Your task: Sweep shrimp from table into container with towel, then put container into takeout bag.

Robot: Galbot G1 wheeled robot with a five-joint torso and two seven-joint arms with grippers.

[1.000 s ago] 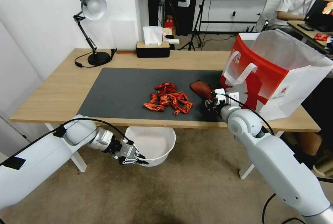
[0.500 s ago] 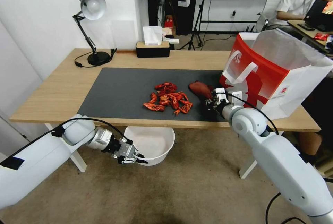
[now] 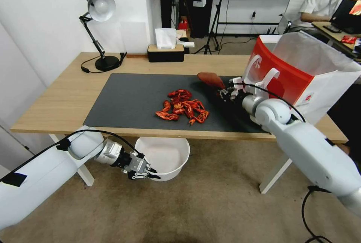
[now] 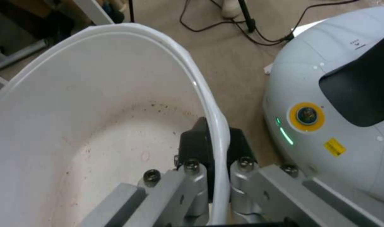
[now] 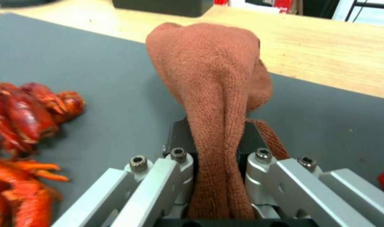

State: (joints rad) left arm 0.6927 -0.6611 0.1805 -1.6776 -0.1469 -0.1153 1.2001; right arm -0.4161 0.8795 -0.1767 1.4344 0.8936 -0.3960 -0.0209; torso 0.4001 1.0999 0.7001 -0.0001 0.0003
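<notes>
Right hand (image 3: 225, 93) pinches the towel (image 3: 211, 79) behind the shrimp (image 3: 183, 110); left hand (image 3: 144, 170) grips the tub (image 3: 165, 156) rim below the surface's (image 3: 64, 100) near edge. Wide sweeps could miss it.

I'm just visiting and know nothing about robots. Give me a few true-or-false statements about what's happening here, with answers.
1. The right gripper is clamped on the towel. True.
2. The shrimp are already in the container. False: they lie piled on the table's grey mat.
3. The left gripper grips the container's rim below the table edge. True.
4. The takeout bag lies flat on the floor. False: it stands open on the table.
</notes>
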